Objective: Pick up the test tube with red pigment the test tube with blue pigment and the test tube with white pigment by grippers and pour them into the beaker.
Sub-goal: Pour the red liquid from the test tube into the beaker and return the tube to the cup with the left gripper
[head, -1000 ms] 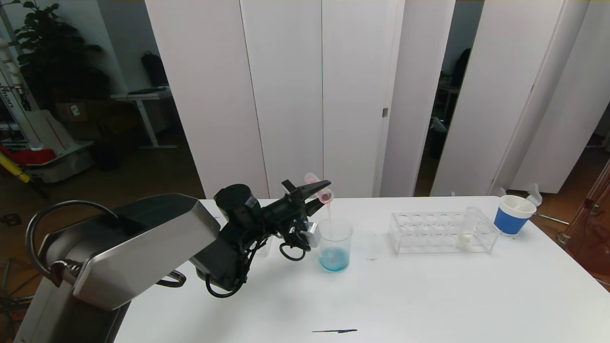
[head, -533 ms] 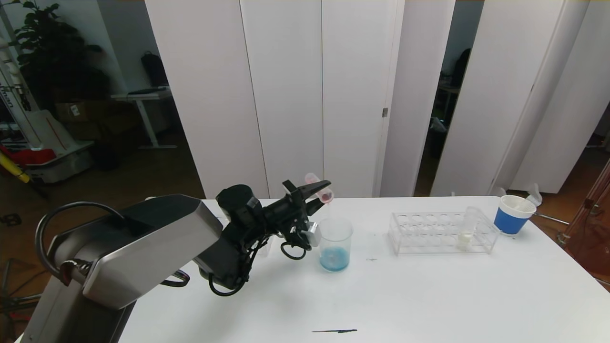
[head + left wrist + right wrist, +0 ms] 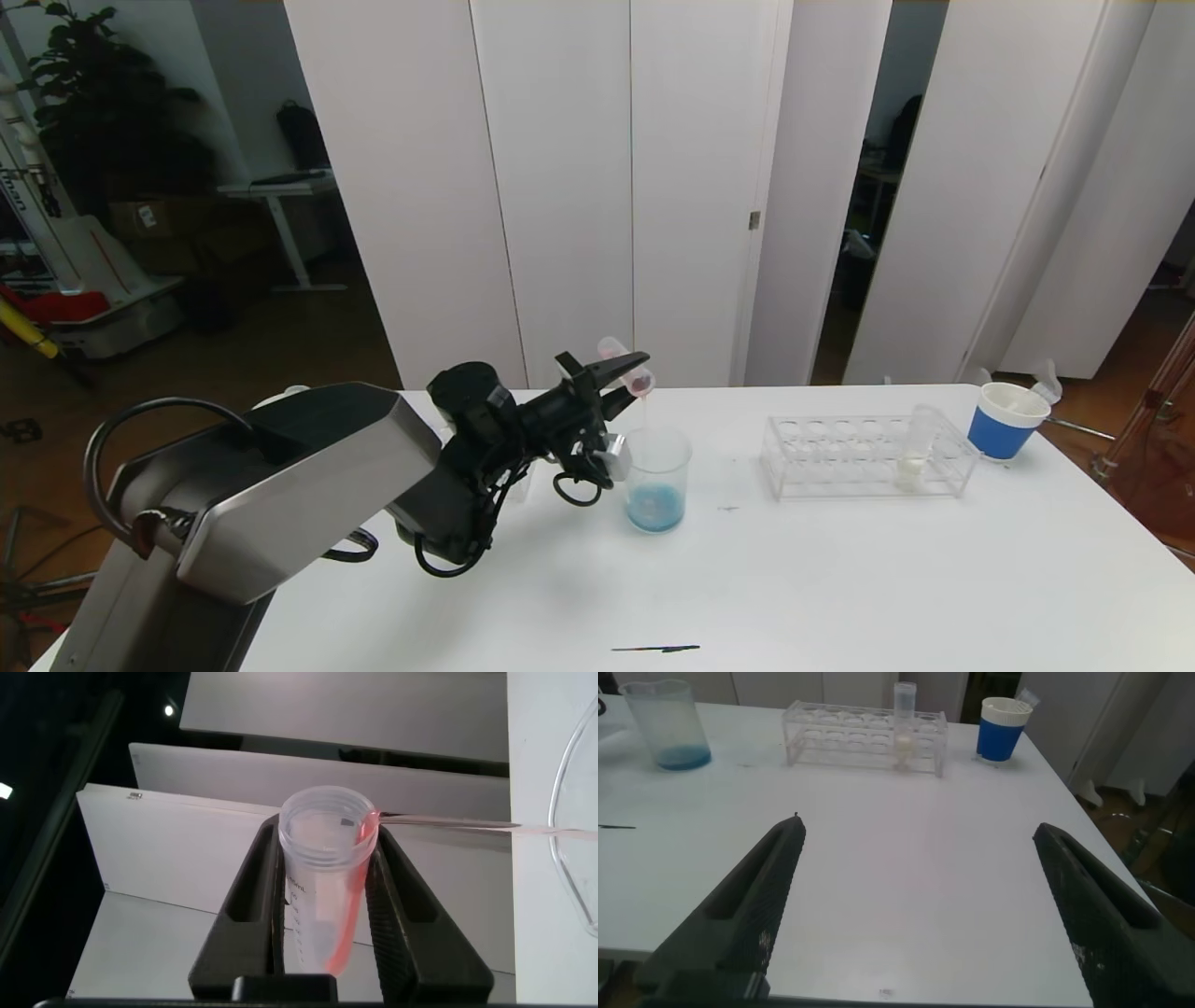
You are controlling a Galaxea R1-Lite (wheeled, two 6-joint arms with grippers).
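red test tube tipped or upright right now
Tipped: the left gripper holds the red test tube mouth-down over the beaker.

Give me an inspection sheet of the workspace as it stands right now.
Surface: white table, a dark thin mark near its front edge.
Job's things: beaker holds blue liquid; red test tube tipped over it, pouring; white-pigment test tube upright in clear rack.
Clutter: blue paper cup beside the rack.
Grippers: left tool shut on the red tube; right tool open, holding nothing.
Cables: black loops under the left wrist.
Surroundings: white panels, plant.
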